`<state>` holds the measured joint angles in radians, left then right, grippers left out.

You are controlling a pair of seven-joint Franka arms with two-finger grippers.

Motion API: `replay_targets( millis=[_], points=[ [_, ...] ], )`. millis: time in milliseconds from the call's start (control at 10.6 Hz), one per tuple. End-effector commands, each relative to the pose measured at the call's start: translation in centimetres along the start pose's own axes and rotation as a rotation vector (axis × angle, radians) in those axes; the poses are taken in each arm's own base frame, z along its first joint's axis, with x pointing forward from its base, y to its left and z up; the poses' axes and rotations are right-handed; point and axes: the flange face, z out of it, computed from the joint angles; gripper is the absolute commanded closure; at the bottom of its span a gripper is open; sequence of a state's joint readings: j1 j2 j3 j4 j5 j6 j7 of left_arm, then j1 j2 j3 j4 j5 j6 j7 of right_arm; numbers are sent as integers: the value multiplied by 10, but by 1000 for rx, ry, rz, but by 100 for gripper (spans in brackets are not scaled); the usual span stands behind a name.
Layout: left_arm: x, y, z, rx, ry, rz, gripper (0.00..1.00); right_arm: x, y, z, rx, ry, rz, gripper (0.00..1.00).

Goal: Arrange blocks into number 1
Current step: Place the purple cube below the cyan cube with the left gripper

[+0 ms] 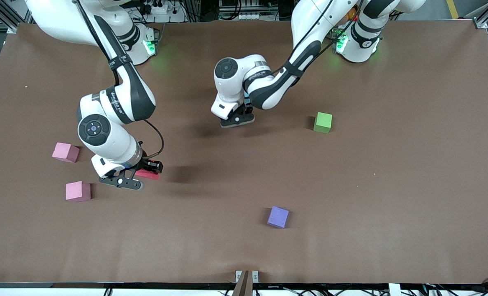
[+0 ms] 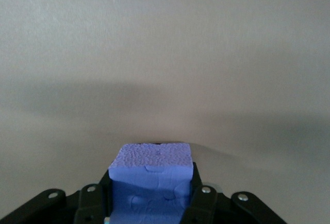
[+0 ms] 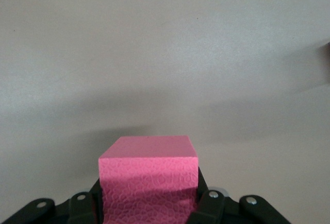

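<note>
A: What does the left hand (image 2: 152,203) hold?
B: A purple foam cube (image 2: 152,175), clamped over mid-table (image 1: 350,197).
A: And the right hand (image 3: 149,206)?
B: It grips a red foam cube (image 3: 148,177) beside two pink foam cubes (image 1: 65,152).

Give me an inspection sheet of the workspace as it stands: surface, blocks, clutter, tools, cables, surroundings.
Surface: brown table, no spills seen.
Job's things: green block toward the left arm's end; purple block nearer the front camera; another purple block in the left tool; red block in the right tool; orange block not seen.
Clutter: two pink cubes at the right arm's end.
Grippers: left tool shut on a purple block, over mid-table; right tool shut on the red block, beside the pink cubes.
Cables: black cable looping at the right wrist.
Surroundings: small clamp at the table's near edge.
</note>
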<state>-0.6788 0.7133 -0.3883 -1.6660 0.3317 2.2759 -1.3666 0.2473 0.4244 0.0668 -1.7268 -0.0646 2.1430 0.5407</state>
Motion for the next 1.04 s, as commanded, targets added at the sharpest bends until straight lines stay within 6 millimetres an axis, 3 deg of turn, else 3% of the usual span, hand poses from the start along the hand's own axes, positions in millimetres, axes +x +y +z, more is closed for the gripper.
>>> replay_targets(
  millis=[0,660,943],
  points=[
    [-14,-20,-9,35,27,86,100,-4,0,-2,4,-5,18,100],
    [-44,-29,-3,-20,69,190,100,-9,-7,2,5,-15,13,100],
    [-39,-32,-8,-23,74,208,100,-15,-12,4,-12,-42,-10,100]
  ],
)
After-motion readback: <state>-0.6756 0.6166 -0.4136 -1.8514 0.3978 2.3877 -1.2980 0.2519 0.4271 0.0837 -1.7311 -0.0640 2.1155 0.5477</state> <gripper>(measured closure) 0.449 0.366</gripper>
